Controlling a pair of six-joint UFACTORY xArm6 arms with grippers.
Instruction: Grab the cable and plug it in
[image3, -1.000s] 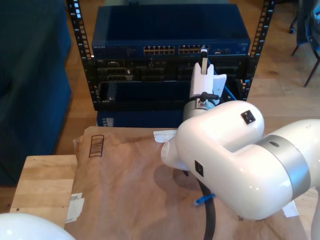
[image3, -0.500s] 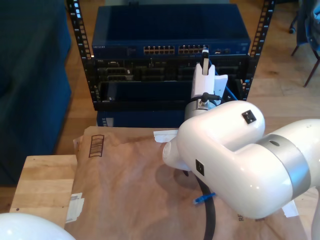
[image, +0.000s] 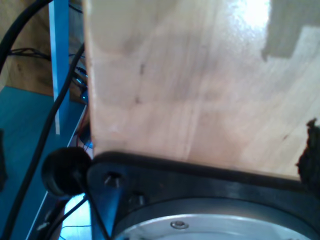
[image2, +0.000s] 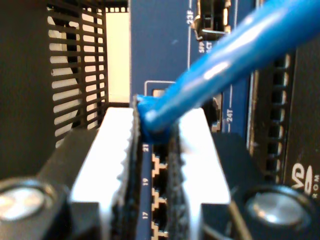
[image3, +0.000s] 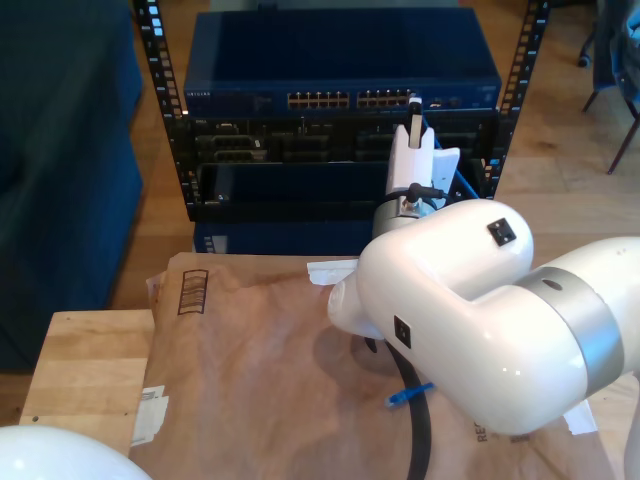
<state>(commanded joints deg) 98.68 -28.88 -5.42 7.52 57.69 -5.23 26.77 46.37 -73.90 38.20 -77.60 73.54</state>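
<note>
You've got the grab done: my second gripper (image2: 155, 150) is clamped on the cable (image2: 220, 70) just behind its plug, right up at the switch (image3: 340, 60) ports in the exterior view's upper middle. Looks nearly plugged, but seating isn't confirmed. My first gripper is open and empty. Loose end (image3: 408, 396) lies on the paper (image3: 250, 380).
</note>
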